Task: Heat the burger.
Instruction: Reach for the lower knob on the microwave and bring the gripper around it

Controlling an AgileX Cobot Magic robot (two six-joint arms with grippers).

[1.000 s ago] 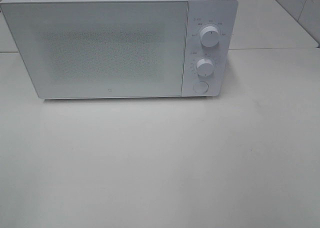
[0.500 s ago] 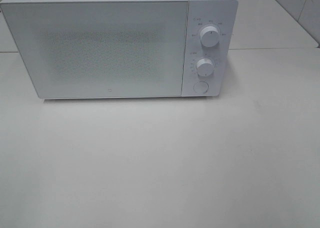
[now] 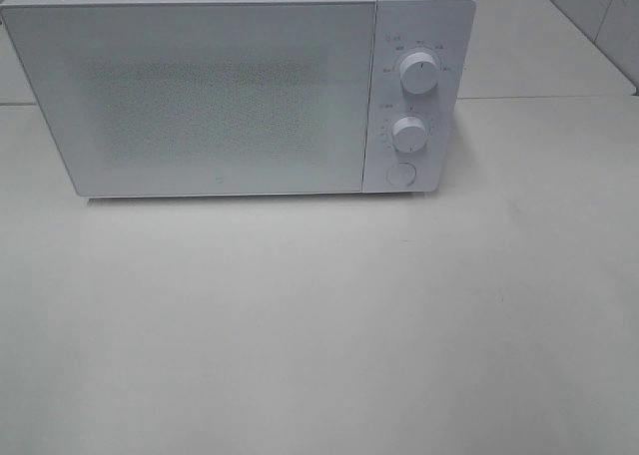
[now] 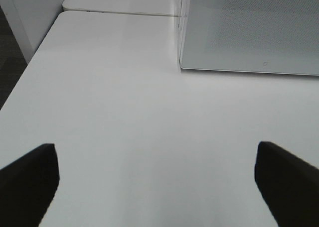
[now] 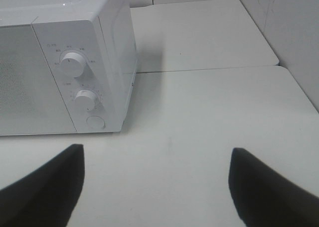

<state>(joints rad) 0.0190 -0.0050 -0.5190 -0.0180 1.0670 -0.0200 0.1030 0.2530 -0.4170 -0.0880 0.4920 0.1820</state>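
While the microwave (image 3: 235, 86) stands shut on the table (image 3: 319, 335), both grippers hang open.
We log the left gripper (image 4: 158, 184) and the right gripper (image 5: 158, 187) with fingers spread wide, holding nothing; the left faces the microwave's door corner, the right its panel with two knobs (image 3: 419, 73) and a round button (image 3: 399, 174). We cannot tell where the burger is: no view shows it.

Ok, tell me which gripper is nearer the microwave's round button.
Right. The right gripper faces the control panel, the round button just ahead of it. The left gripper sits off the microwave's opposite front corner, and its view shows no button.
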